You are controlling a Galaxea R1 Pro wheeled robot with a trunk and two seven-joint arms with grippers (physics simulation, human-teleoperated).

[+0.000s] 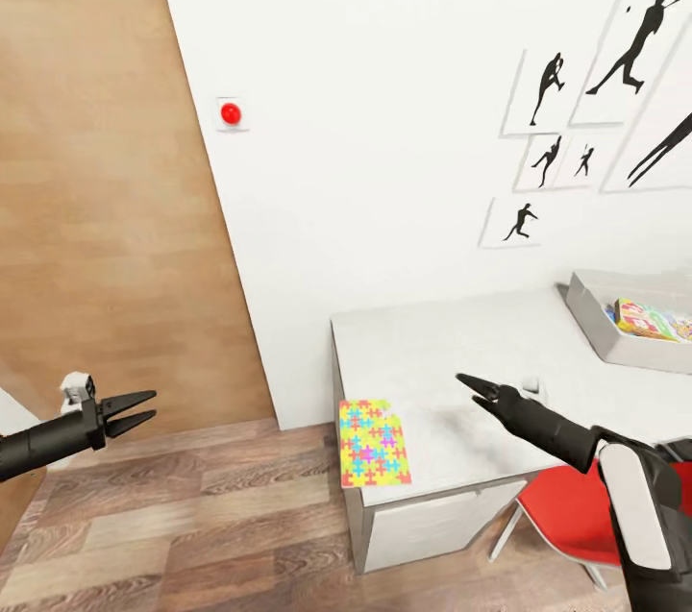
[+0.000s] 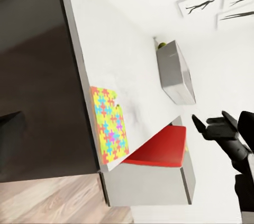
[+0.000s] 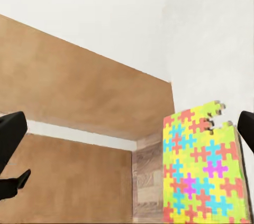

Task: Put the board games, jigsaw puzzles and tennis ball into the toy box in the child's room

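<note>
Here's the child's room: white wall with black baseball-player silhouettes (image 1: 630,45) and a red wall button (image 1: 231,113), and the table (image 1: 461,343) set against that wall with a red chair (image 1: 567,521) tucked at its front edge. At the table's far right end sits the toy box (image 1: 601,324), and there's a board game (image 1: 652,320) lying inside it already, so by my read at least one toy is home. What else is in there, I can't make out from here.

Now the jigsaw puzzle (image 1: 373,442): it lies flat at the table's front left corner, slightly overhanging the edge, well apart from the box. That one's clearly left to do.

The right gripper (image 1: 478,388) hovers over the table top between puzzle and box, fingers wide open, nothing in them. The left gripper (image 1: 137,409) hangs out over the wood floor, well left of the table, fingers slightly parted, empty.
</note>
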